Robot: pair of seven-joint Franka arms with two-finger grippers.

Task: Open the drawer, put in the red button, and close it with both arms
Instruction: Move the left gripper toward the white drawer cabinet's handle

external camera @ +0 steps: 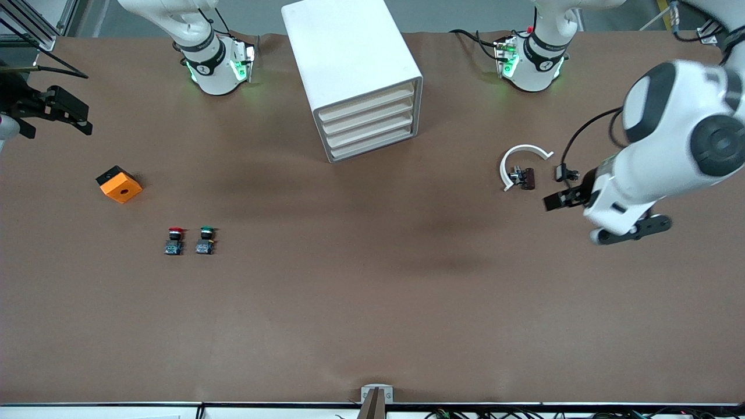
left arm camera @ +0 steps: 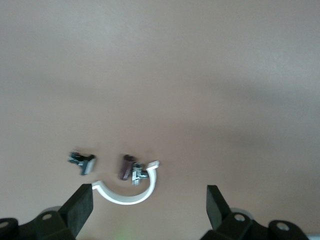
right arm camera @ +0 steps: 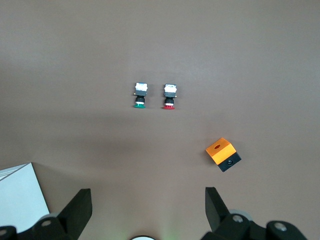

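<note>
The red button point(external camera: 174, 240) lies on the brown table point(external camera: 372, 302) toward the right arm's end, just beside its green-capped twin point(external camera: 205, 240), the two apart by a narrow gap. An orange block point(external camera: 119, 184) with a black side sits farther from the front camera than both, nearer the table's edge at that end. The white cabinet point(external camera: 355, 73) stands between the two arm bases, all four drawers point(external camera: 368, 125) shut flush, with bare table in front of them. Wide bare table lies around the button on every side nearer the camera. Toward the left arm's end rest a white curved clip point(external camera: 519, 160) and a small dark part point(external camera: 524, 177) touching it. The right gripper point(external camera: 55, 110) hangs over that end's table edge, fingers spread and empty, well apart from the button. The left gripper point(external camera: 561, 198) hovers just beside the clip, jaws likewise released, holding nothing
</note>
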